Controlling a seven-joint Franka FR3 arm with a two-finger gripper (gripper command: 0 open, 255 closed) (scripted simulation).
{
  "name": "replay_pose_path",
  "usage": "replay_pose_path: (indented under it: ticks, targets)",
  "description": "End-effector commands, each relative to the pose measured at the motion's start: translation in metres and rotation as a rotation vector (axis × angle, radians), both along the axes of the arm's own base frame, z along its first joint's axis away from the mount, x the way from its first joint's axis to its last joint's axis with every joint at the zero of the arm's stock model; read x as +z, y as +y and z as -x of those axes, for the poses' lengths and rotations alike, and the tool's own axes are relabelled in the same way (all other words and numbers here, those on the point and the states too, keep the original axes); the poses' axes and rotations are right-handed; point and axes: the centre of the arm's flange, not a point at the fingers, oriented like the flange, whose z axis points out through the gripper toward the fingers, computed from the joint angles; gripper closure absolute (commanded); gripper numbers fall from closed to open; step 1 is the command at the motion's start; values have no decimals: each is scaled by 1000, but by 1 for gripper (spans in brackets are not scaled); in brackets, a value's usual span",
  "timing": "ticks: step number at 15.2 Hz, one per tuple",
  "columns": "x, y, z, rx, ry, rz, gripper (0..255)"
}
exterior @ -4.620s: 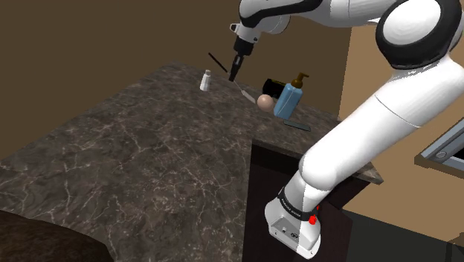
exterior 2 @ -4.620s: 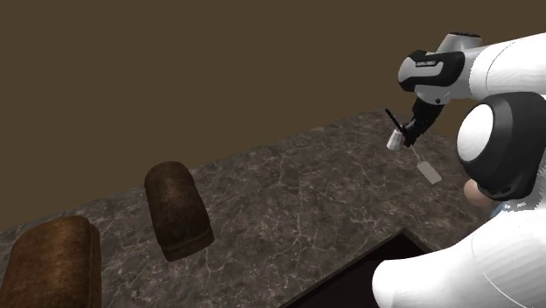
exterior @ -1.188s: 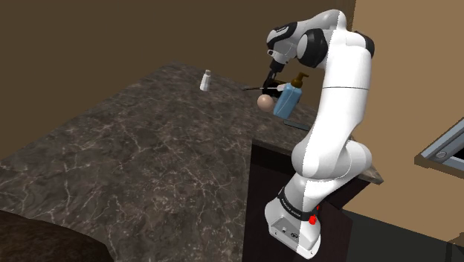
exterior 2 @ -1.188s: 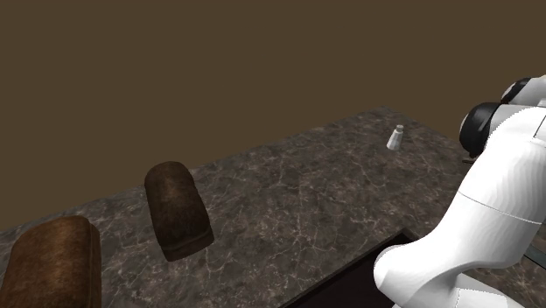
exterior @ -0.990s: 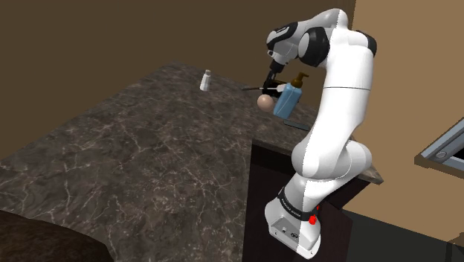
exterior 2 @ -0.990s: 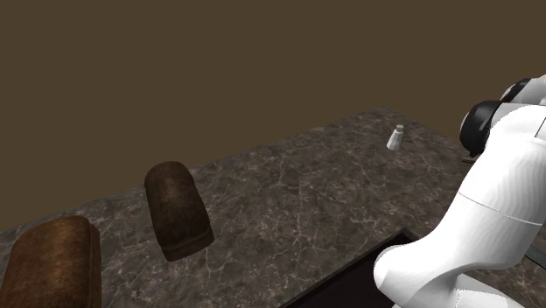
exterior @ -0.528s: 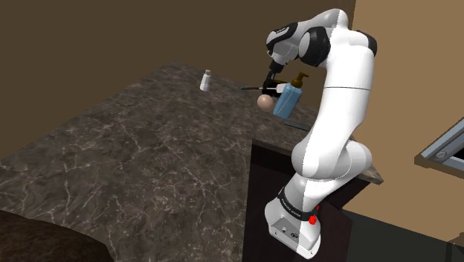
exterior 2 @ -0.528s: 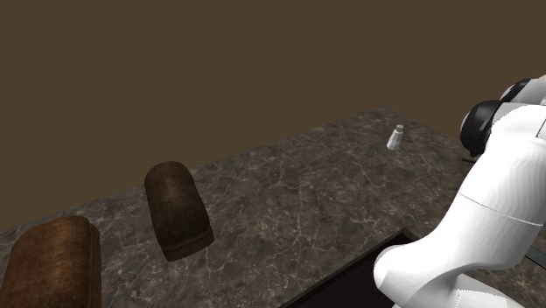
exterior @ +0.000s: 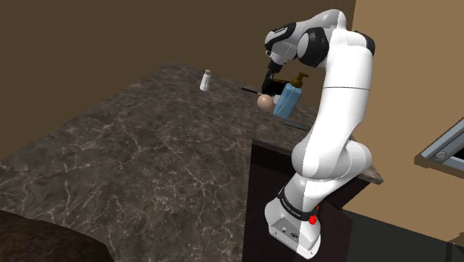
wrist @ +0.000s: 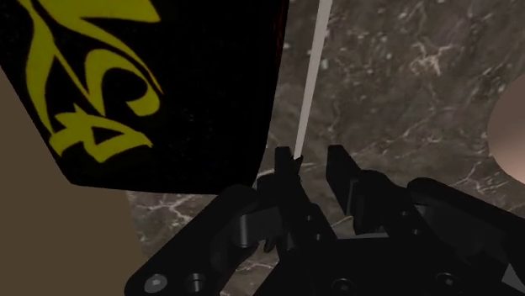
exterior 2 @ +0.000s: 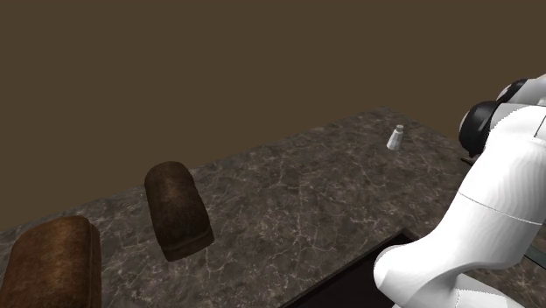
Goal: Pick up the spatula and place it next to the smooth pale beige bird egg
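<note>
Fingers apart; spatula points straight away (egg near).

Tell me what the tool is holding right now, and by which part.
Nothing, it seems: the tool is open, and the spatula runs past one finger with the other clear of it.

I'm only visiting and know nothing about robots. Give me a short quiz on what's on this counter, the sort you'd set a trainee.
1. True or false: the egg lies right beside the blue soap bottle on the dark counter.
2. Which thing stands by itself to the shoulder view's left of the egg? A: a white shaker. B: a red mug. C: a green bowl.
3. In the second exterior view, how many brown loaves lie on the counter?

Key: 1 true; 2 A; 3 two.
</note>
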Motion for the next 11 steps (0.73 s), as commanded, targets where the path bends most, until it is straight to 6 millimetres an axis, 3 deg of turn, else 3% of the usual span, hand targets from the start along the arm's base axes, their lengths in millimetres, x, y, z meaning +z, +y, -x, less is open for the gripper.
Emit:
replay_pose_path:
  ticks: [1,3,11]
  targets:
    - [-15,-11,13,-18,55,-27,0]
    - [8,-12,15,-18,55,-27,0]
    - [8,-12,15,-18,55,-27,0]
